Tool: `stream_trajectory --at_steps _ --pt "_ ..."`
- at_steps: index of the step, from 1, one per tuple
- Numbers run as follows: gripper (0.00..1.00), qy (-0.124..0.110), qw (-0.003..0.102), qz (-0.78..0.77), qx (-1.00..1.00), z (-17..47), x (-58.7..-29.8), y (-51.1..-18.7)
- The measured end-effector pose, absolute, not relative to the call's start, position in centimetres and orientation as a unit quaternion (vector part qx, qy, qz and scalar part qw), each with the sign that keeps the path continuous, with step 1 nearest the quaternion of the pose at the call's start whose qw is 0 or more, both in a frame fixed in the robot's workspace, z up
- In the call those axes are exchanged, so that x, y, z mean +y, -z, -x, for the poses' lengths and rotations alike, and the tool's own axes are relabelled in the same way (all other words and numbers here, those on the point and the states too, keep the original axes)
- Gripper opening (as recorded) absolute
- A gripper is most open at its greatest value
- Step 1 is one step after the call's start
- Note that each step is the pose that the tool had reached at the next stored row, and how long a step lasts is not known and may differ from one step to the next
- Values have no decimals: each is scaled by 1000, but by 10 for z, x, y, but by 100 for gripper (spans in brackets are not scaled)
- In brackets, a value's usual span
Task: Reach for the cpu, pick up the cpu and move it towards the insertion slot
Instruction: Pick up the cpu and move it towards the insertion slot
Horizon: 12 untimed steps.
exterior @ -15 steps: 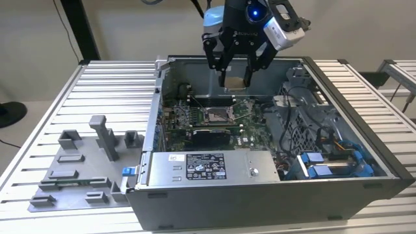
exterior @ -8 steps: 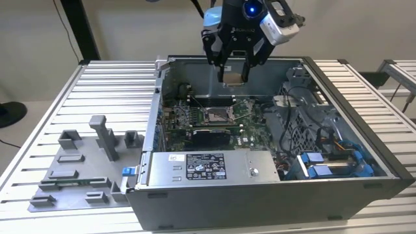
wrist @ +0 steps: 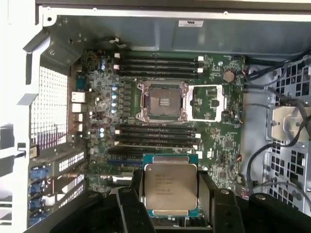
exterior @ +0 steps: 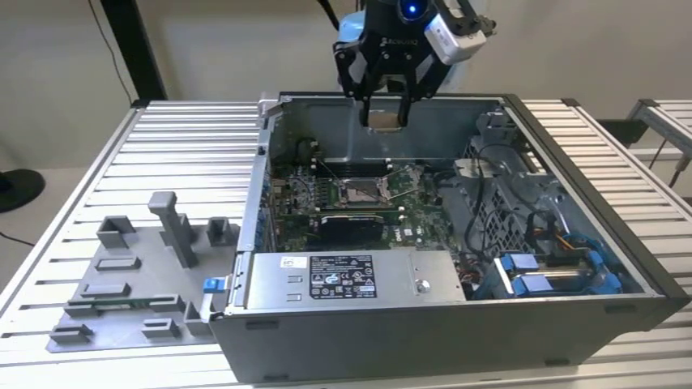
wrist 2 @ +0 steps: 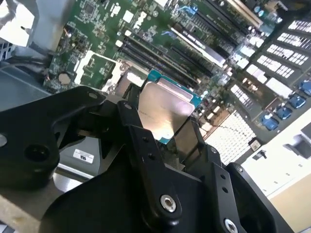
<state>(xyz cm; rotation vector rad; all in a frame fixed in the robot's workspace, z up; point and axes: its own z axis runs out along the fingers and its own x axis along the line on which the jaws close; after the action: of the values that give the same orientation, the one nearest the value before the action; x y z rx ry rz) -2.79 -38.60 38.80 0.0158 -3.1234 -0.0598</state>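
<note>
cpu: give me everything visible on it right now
The cpu is a flat square chip with a dull silvery metal lid, faint print on it, and a teal-green board edge around it. It is shut in the gripper, black fingers against two opposite edges, top face toward the wrist cameras. In the exterior view it hangs level above the open computer case, short of the insertion slot, touching nothing else.

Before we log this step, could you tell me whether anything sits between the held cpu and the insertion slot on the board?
Nothing visible does. The gripper holds the cpu above the open computer case, and in the first wrist view the insertion slot lies uncovered on the motherboard, its frame open. Only memory slots lie on the board between them.
</note>
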Motion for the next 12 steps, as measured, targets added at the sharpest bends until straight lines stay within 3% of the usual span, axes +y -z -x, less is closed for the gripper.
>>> stream_trajectory --at_steps 12 --pt "0 19 9 -5 -1000 35 -352 -383"
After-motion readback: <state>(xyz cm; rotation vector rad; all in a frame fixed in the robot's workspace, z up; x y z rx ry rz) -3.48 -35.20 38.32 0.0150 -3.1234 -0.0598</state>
